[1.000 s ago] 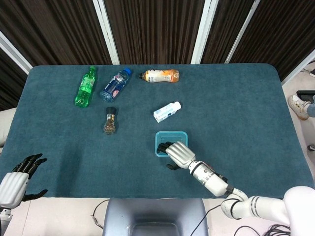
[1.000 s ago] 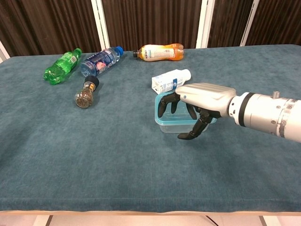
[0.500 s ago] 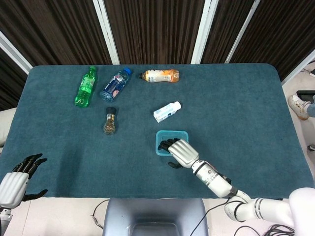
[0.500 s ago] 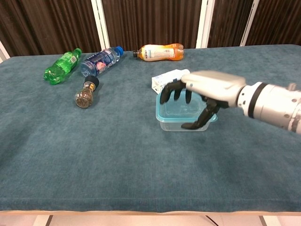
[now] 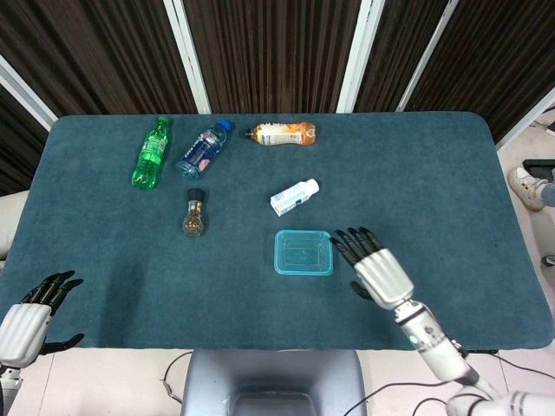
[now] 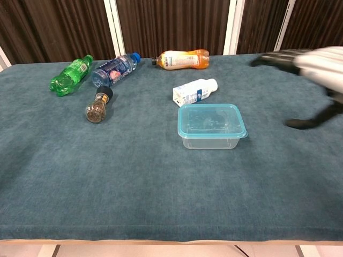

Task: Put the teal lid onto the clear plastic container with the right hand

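Lid is sitting flush on the clear plastic container: thin, light, probably flexing, best pressed at rim edges. Right hand is hovering spread, just right of it, holding nothing.

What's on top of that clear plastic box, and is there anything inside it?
A teal lid sits on the box, covering its whole opening. Through the clear walls it looks empty, though the lid blurs the view from above.

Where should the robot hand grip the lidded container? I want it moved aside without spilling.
Grip the container across its clear side walls below the teal rim, coming from the right, where the open right robot hand is. The flat lid offers no handle.
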`<action>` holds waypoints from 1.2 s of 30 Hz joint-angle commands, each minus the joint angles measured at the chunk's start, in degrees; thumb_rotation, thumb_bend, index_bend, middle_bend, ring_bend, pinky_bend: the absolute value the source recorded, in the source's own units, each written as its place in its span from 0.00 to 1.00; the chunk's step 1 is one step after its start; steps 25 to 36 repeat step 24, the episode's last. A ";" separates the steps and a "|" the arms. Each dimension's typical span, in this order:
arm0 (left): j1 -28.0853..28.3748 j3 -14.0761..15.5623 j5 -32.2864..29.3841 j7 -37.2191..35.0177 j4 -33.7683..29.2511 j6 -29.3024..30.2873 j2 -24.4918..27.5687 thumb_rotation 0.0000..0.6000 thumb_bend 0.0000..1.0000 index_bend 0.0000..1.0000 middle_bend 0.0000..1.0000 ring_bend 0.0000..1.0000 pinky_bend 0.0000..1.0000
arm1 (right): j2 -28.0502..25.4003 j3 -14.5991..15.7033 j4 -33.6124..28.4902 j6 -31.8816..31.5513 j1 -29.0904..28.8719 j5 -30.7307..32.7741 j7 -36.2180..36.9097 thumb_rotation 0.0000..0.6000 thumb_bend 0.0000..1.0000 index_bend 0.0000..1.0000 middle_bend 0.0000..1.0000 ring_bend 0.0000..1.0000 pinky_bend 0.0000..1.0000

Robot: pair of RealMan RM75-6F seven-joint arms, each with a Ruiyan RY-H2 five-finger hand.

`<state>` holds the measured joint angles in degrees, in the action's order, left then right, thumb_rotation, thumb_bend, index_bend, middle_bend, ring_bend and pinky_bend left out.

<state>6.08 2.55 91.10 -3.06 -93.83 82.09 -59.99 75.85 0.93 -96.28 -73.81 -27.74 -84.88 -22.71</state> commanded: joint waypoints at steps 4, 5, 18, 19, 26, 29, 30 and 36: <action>-0.16 -0.30 -0.17 0.91 0.14 0.47 -0.45 1.00 0.44 0.20 0.10 0.10 0.26 | -5.75 5.18 0.12 -9.40 9.73 -1.12 1.50 1.00 0.40 0.00 0.02 0.00 0.02; -0.18 -0.39 -0.25 1.19 0.16 0.55 -0.62 1.00 0.44 0.20 0.10 0.10 0.26 | -5.94 5.35 1.30 -10.35 10.66 -1.65 2.80 1.00 0.40 0.00 0.02 0.00 0.02; -0.02 -0.86 -0.68 6.26 0.06 0.41 -2.53 1.00 0.44 0.20 0.10 0.10 0.26 | -4.25 3.30 9.76 -10.12 14.77 -0.13 10.12 1.00 0.40 0.00 0.02 0.00 0.02; 0.02 -0.87 -0.69 6.46 0.05 0.33 -2.62 1.00 0.44 0.20 0.10 0.10 0.26 | -4.38 3.17 9.74 -9.81 14.76 -0.15 10.27 1.00 0.40 0.00 0.02 0.00 0.02; 0.12 -0.84 -0.56 6.74 0.13 0.24 -2.78 1.00 0.44 0.20 0.10 0.10 0.26 | -4.37 2.63 9.85 -9.94 15.38 -1.07 10.29 1.00 0.40 0.00 0.02 0.00 0.02; 0.12 -0.84 -0.56 6.74 0.13 0.24 -2.78 1.00 0.44 0.20 0.10 0.10 0.26 | -4.37 2.63 9.85 -9.94 15.38 -1.07 10.29 1.00 0.40 0.00 0.02 0.00 0.02; 0.12 -0.84 -0.56 6.74 0.13 0.24 -2.78 1.00 0.44 0.20 0.10 0.10 0.26 | -4.37 2.63 9.85 -9.94 15.38 -1.07 10.29 1.00 0.40 0.00 0.02 0.00 0.02; 0.12 -0.84 -0.56 6.74 0.13 0.24 -2.78 1.00 0.44 0.20 0.10 0.10 0.26 | -4.37 2.63 9.85 -9.94 15.38 -1.07 10.29 1.00 0.40 0.00 0.02 0.00 0.02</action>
